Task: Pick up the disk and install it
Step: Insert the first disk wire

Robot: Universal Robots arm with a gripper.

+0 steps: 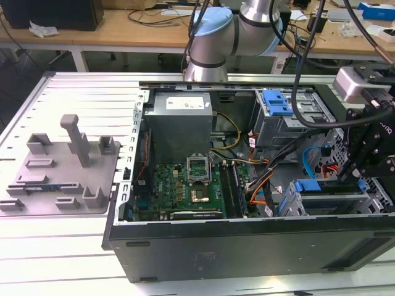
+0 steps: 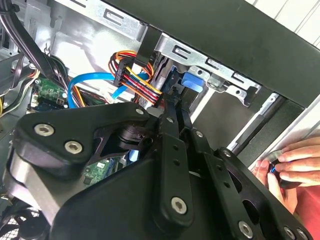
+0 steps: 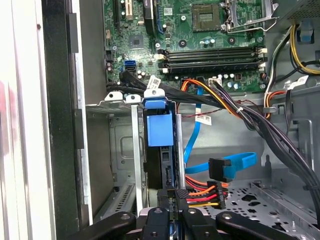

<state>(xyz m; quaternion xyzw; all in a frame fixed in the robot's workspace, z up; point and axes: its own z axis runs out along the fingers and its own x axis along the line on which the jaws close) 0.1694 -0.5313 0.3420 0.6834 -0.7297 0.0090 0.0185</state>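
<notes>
While clamping disk edge-on in near-closed claw: risks snagging cables, exterior view's nine o'clock of bay, then jamming.

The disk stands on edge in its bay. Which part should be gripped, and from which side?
Pinch the disk across its flat faces at the exposed narrow edge, coming from the open side of the case. The bay walls flank it closely, so probably only that edge is reachable.
</notes>
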